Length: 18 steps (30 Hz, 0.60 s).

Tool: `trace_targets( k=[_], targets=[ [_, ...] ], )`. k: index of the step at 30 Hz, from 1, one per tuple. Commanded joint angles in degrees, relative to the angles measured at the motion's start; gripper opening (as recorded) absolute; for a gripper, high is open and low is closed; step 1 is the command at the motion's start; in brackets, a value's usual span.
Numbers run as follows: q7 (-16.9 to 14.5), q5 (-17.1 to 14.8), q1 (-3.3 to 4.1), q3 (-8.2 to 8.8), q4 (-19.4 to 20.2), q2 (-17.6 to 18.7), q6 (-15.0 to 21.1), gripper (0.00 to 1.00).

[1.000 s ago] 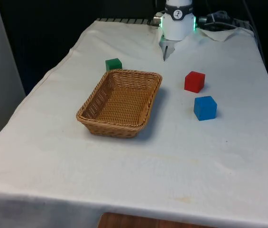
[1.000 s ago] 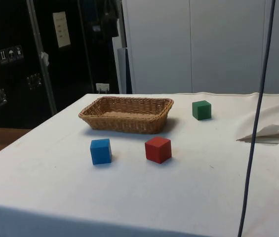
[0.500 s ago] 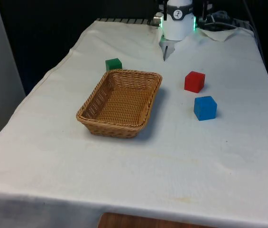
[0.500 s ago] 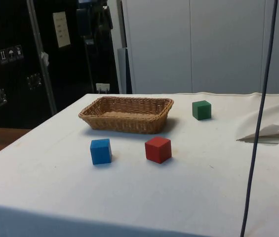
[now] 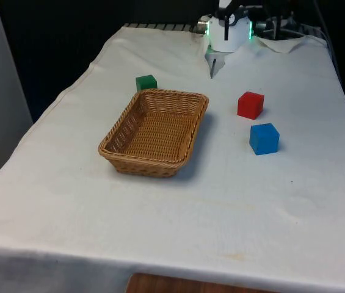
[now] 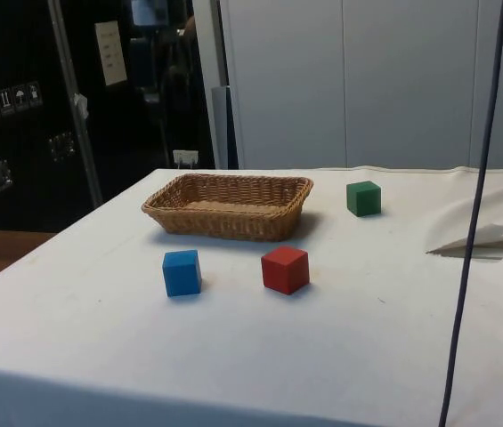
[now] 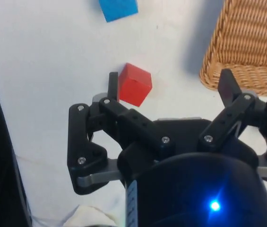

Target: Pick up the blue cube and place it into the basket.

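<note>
Front view. The blue cube (image 5: 264,138) is recorded on the white cloth (image 5: 251,201), well apart from the basket (image 5: 123,155) toward the front view's right, with the red cube (image 5: 250,105) just beyond it. A green cube (image 5: 146,82) is noted close behind the basket's far corner. The basket interior is seen bare: nothing has been placed in it. No stage of the task is judged complete; approach, grasp, lift, carry and release are all left.

Side view. The blue cube (image 6: 182,272) is logged resting flat on the cloth, near the red cube (image 6: 285,269) but not touching it. The basket (image 6: 224,220) is listed behind both, empty as far as its low wall allows to be seen.

Wrist view. The gripper (image 7: 170,90) is entered with fingers spread wide apart and nothing held between them. The red cube (image 7: 134,85) lies far below the fingertips (image 7: 113,84); the blue cube (image 7: 118,8) lies farther off, untouched. A basket corner (image 7: 246,47) is included.
</note>
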<state>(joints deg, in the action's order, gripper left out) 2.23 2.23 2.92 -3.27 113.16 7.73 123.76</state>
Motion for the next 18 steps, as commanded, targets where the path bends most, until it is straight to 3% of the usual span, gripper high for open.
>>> trace_targets(
  k=[1,15,16,18],
  targets=[
    [0.34,0.40,0.29,-0.17,0.46,0.23,1.49,1.00],
    [-2.29,-0.11,0.23,-1.72,4.24,2.18,9.63,1.00],
    [-1.89,0.17,0.23,-1.60,3.84,1.95,8.37,1.00],
    [-2.81,-0.23,0.23,-1.83,4.76,2.41,10.54,1.00]
  ],
)
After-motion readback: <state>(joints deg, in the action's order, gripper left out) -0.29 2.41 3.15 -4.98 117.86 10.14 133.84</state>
